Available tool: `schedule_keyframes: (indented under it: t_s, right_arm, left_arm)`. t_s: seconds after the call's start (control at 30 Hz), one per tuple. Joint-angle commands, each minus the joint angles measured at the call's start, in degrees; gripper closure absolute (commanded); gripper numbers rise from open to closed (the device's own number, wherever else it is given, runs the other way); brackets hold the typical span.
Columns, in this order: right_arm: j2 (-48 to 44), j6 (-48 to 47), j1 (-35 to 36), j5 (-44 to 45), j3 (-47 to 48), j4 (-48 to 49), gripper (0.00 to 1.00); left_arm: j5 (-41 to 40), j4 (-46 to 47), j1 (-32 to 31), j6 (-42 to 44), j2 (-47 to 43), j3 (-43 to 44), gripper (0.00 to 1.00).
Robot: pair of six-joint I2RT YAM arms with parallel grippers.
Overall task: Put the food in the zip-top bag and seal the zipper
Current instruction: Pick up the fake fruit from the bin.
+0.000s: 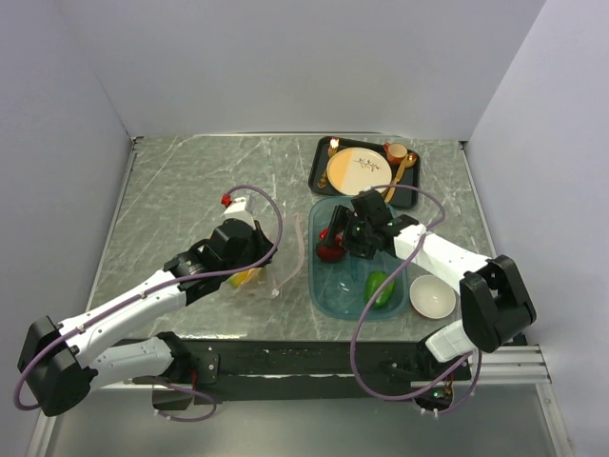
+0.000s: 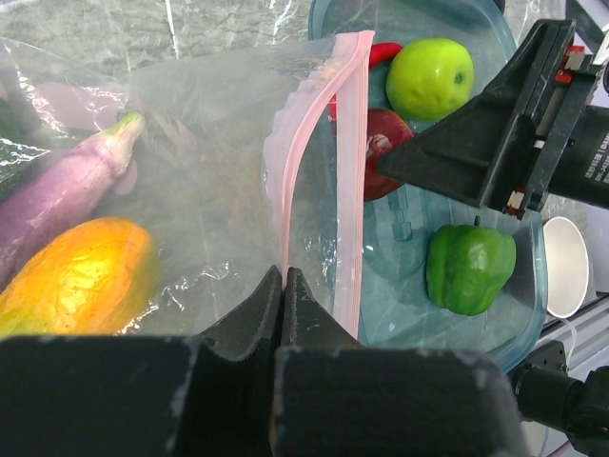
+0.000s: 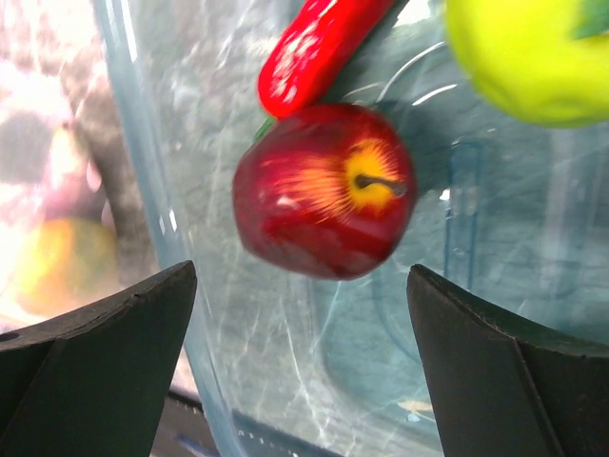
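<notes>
1. The zip-top bag (image 2: 209, 181) lies near the middle of the bench (image 1: 190, 190), a little toward its near edge, just left of the teal tray (image 1: 335, 297).
2. The zipper (image 2: 350, 171) is unsealed: its two pink lips stand apart at the mouth, which faces the tray.
3. Inside the bag lie a purple eggplant (image 2: 57, 190) and an orange-yellow fruit (image 2: 76, 276), side by side.
4. The left gripper (image 2: 284, 286) is clamped tight on the bag's mouth edge, where one pink lip runs down between its fingertips.
5. In the tray, toward the bench's right side, sit a red apple (image 3: 324, 190), a red chili (image 3: 314, 48) touching it, a yellow-green apple (image 2: 430, 76) and a green pepper (image 2: 469, 268).
6. The right gripper (image 3: 300, 274) hangs over the red apple with its jaws spread wide, one on each side, neither touching it.
7. A white bowl (image 1: 432, 298) stands just right of the tray; a black tray (image 1: 319, 181) with a tan plate (image 1: 360, 169) sits by the far edge.
</notes>
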Motion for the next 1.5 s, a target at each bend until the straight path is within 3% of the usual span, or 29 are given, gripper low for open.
schedule_keyframes:
  t_s: [0.0,0.23,0.43,0.53,0.57,0.67,0.8,1.2,1.47]
  right_arm:
    - [1.42,3.22,0.34,5.8,3.58,-0.53,0.0]
    - [4.84,5.77,0.43,4.4,4.38,0.69,0.0]
    - [6.25,5.42,0.43,3.34,4.55,1.31,0.12]
    - [5.99,5.07,0.52,3.34,4.29,1.4,0.26]
    - [5.99,4.98,0.43,3.25,4.2,1.4,0.37]
    - [5.38,4.37,0.43,3.08,3.68,1.57,0.57]
    - [3.97,3.31,0.52,2.9,2.36,1.66,0.69]
    - [-0.77,0.06,0.43,3.08,1.48,0.78,0.84]
    - [-8.06,-1.7,0.52,3.0,-0.53,-0.11,0.84]
  left_arm:
    - [-0.83,1.03,-0.12,0.04,-1.01,0.68,0.99]
    - [-1.18,0.77,-0.12,-0.31,-1.45,0.25,0.99]
    - [-1.18,0.59,-0.21,-0.05,-1.54,0.42,0.99]
    - [-1.18,0.51,-0.12,0.04,-1.28,0.6,0.99]
    - [-1.09,0.59,-0.21,0.13,-1.19,0.6,0.99]
    - [-1.0,0.86,-0.21,0.04,-1.27,0.51,0.99]
    - [-1.0,0.77,-0.21,-0.05,-1.01,0.68,0.99]
    - [-0.03,1.21,-0.21,0.13,0.4,1.83,0.99]
    - [-0.48,0.68,-0.21,0.39,0.13,1.91,0.99]
